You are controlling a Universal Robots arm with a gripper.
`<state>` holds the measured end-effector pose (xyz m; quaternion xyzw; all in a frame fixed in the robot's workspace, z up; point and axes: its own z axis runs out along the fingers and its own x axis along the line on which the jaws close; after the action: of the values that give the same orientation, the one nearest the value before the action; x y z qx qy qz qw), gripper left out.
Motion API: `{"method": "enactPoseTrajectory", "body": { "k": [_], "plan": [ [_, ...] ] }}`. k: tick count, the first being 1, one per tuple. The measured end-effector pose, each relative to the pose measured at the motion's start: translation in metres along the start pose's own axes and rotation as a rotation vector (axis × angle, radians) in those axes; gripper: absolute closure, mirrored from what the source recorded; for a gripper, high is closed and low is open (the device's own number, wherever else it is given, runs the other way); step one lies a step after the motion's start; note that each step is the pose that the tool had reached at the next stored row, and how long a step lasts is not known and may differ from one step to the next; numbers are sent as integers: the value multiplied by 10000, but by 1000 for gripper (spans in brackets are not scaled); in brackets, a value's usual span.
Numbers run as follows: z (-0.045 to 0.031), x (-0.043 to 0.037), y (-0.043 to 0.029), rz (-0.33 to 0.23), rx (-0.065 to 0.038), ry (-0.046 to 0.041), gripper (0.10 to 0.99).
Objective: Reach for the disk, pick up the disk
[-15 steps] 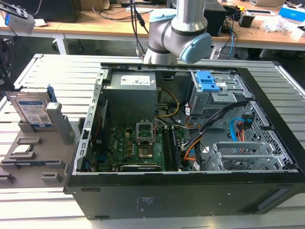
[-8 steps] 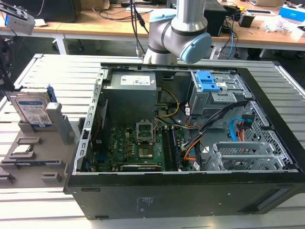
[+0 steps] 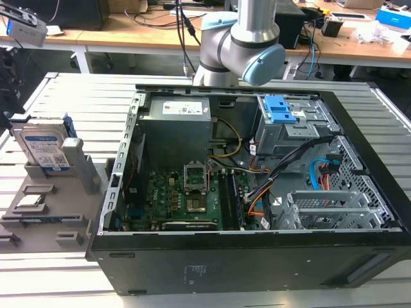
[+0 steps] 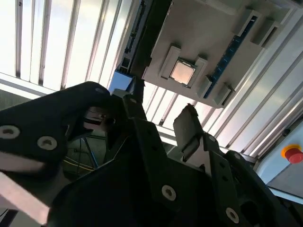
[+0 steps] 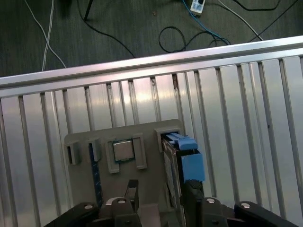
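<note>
At the exterior view's left you have the disk (image 3: 42, 146) standing on edge in a slot of the grey holder (image 3: 58, 196), its white-and-blue label facing the camera and its blue bracket around it. A processor chip (image 3: 32, 200) lies flat in a pocket of the same holder, just in front of the disk. The holder sits on the slatted metal counter (image 3: 77, 96). Towards the middle you see the open computer case (image 3: 257, 269) lying on its side with the motherboard exposed. Blue caddy tabs (image 3: 279, 109) sit in its drive bay nearer the exterior view's right, and the arm (image 3: 241, 45) stands behind the case. In both wrist views your claw (image 5: 161, 191) (image 4: 161, 113) is spread, gripping nothing, and hangs over the holder. In the first wrist view one of its fingers (image 5: 131, 191) is over the holder's plate near the chip (image 5: 124, 150). The other lines up with the blue bracket of the disk (image 5: 189, 165), so the drive's upper edge lies between them; you cannot tell whether either finger touches it
</note>
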<state>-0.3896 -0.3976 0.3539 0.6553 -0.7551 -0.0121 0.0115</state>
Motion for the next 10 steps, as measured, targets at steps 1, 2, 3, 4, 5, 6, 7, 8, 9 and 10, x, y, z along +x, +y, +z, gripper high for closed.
{"method": "enactPoseTrajectory", "body": {
  "k": [1, 2, 3, 4, 5, 6, 7, 8, 9, 10],
  "plan": [
    [0, -1, 0, 0, 0, 0, 490],
    [0, -1, 0, 0, 0, 0, 490],
    [0, -1, 0, 0, 0, 0, 424],
    [0, -4, 0, 1, 0, -1, 424],
    [1, -14, 2, 3, 1, -1, 424],
    [0, -40, 6, -1, 0, 0, 424],
    [0, -66, 9, -3, 0, 0, 424],
    [0, -93, 12, -5, 0, 1, 424],
    [0, -116, 15, -7, -1, 0, 424],
    [1, -141, 19, -8, 0, 0, 424]
  ]
}}
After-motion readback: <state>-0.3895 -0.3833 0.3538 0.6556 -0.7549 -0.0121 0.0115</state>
